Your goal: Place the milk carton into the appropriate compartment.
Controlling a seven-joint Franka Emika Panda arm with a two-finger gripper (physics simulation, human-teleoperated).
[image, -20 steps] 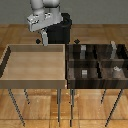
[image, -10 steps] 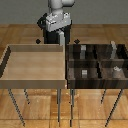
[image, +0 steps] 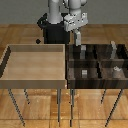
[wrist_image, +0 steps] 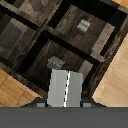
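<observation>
Exterior view: the arm has swung from over the light wooden bin [image: 35,62] to above the dark divided tray [image: 97,67], near its back edge. The claw [image: 78,42] is clenched on the milk carton [image: 79,39], so delivery looks close.

Wrist view: the milk carton [wrist_image: 65,89] hangs over a compartment holding a small grey shape [wrist_image: 55,62]. No writing is legible.

One milk carton [wrist_image: 65,88], two bins: light [image: 35,80], dark [image: 95,83].

Tool [image: 78,39] with milk carton [image: 79,42] above divided tray [image: 98,84]
</observation>
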